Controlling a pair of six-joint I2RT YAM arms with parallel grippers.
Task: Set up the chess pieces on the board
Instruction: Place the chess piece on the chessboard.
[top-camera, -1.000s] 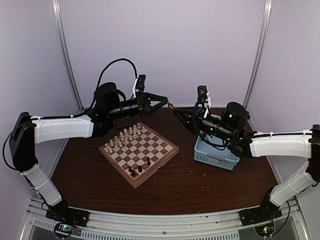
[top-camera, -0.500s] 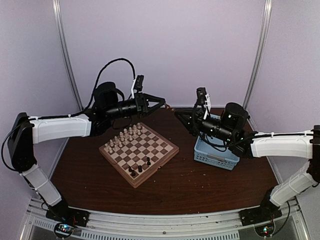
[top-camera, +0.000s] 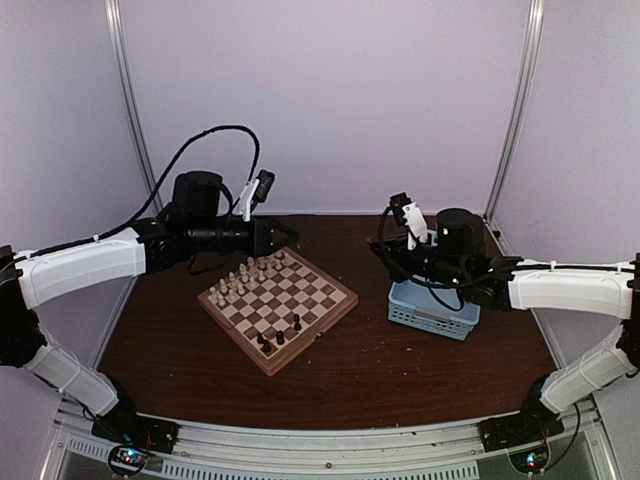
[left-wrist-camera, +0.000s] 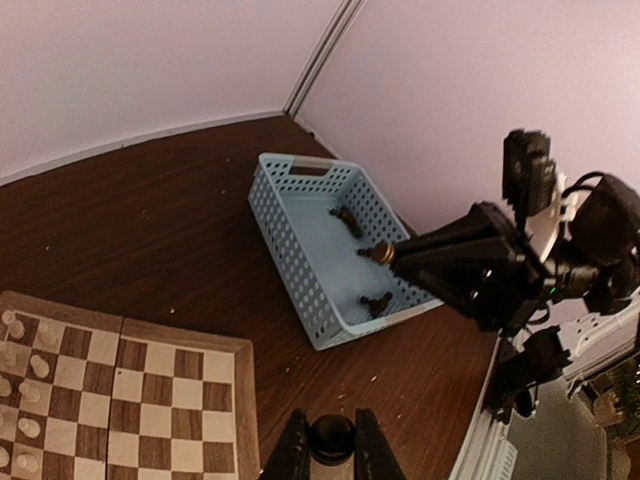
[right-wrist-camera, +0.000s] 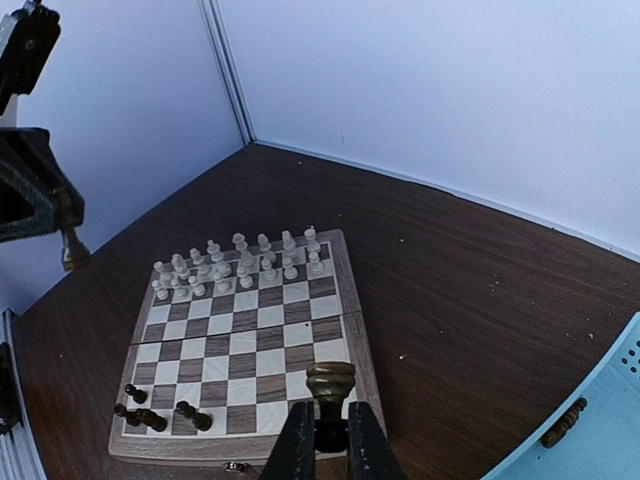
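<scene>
Chess pieces (top-camera: 245, 278) in cream filled two rows at the board's (top-camera: 318, 290) upper left, with four dark chessmen (top-camera: 278, 336) lower down. The left gripper (left-wrist-camera: 327, 452) and right gripper (right-wrist-camera: 328, 440) each pinched another dark piece. Apparently more lay in the blue basket (top-camera: 425, 318).

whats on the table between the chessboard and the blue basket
Only bare brown tabletop with a few pale specks; the board and basket stand apart. The top external and left wrist views show it.

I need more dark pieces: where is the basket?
In the top view the basket sits on the right side of the table, just right of the board and clear of it.
</scene>
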